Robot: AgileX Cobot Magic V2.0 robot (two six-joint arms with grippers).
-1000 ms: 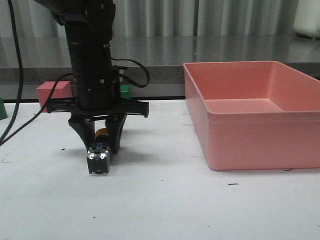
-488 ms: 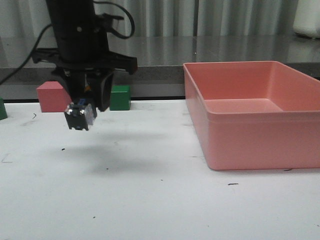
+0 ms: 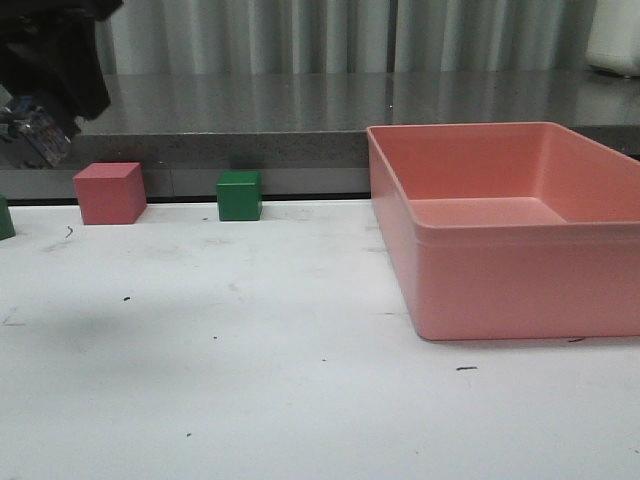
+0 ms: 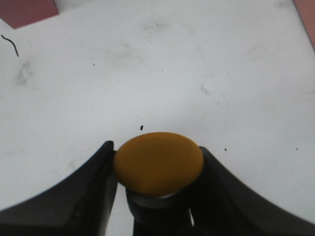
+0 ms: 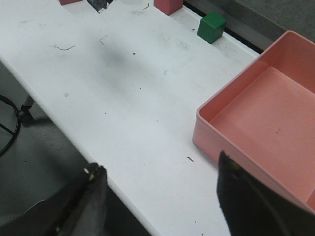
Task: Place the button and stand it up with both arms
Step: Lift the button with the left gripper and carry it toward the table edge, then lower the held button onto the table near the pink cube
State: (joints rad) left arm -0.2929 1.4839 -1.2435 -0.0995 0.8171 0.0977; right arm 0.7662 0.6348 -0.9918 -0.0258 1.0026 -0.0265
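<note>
My left gripper [image 3: 45,112] is high at the far left of the front view, well above the white table [image 3: 300,400]. It is shut on the button [image 3: 32,138], whose clear contact block sticks out below the fingers. In the left wrist view the yellow mushroom cap of the button [image 4: 158,161] sits clamped between the two black fingers [image 4: 98,187] of the left gripper [image 4: 155,148]. My right gripper [image 5: 162,172] is open and empty, above the table's near edge; it does not show in the front view. The button's block also shows far off in the right wrist view [image 5: 101,5].
A large pink bin [image 3: 500,290] stands on the right of the table, seen also in the right wrist view [image 5: 231,96]. A red cube [image 3: 110,192] and a green cube [image 3: 240,195] sit at the back edge. Another green thing [image 3: 5,218] is at the left border.
My left gripper has lifted the button off the table and carried it up and to the left. The cubes and the bin have not moved.
</note>
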